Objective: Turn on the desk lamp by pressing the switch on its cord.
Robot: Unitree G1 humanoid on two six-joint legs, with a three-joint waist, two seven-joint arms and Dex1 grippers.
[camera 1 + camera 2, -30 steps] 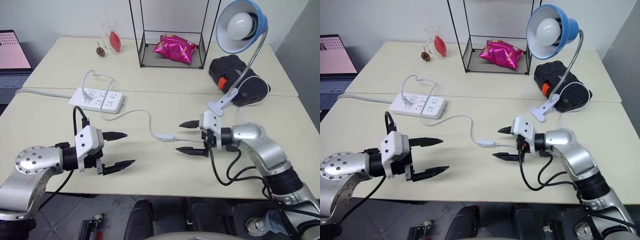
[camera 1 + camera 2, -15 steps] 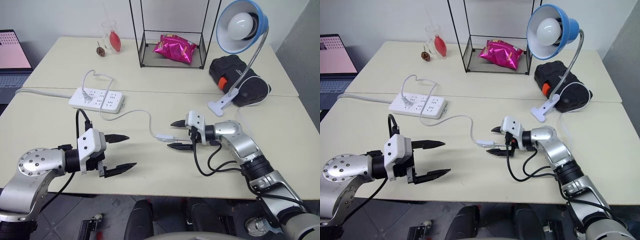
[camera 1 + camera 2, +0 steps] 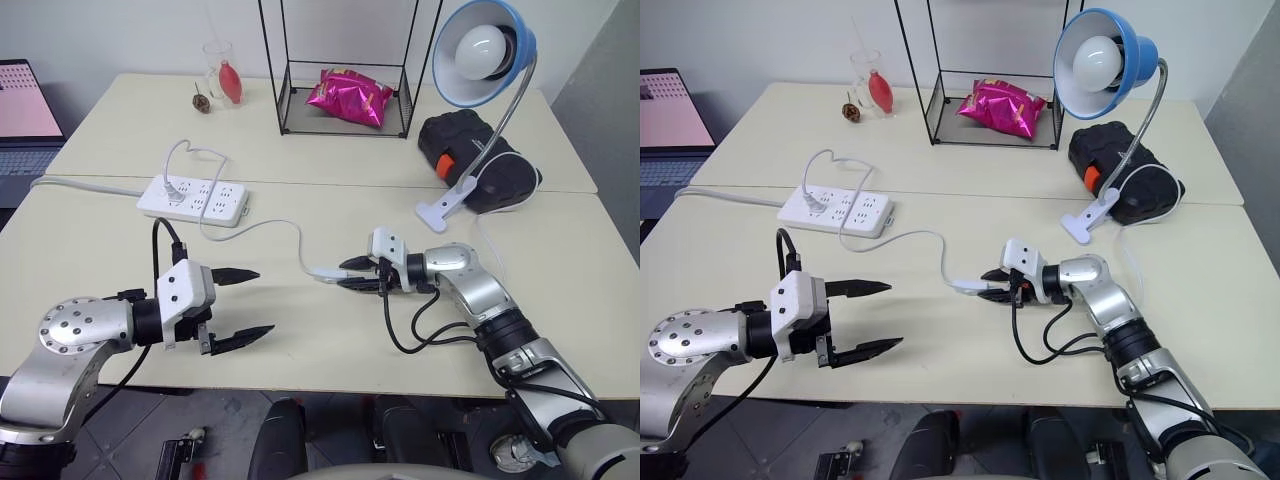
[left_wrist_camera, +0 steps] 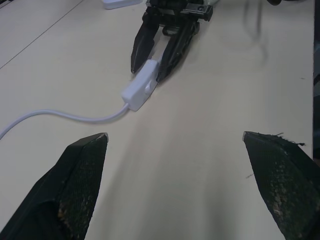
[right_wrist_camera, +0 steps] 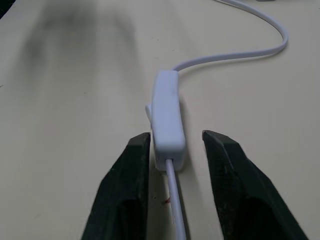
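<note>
Now the switch (image 5: 168,119) is seen lying flat on the counter (image 3: 90,250) toward the middle of its near half, with the cord (image 3: 262,226) curving from it toward the power strip (image 3: 193,198) at the left side. The right pincer (image 3: 349,273) is narrowed around the switch's end, one finger touching its side and the other just beside it; whether it is pressed cannot be told. The left pincer (image 3: 238,306) is held wide open and empty near the front edge. The lamp (image 3: 484,52) is clipped at the right side, unlit.
</note>
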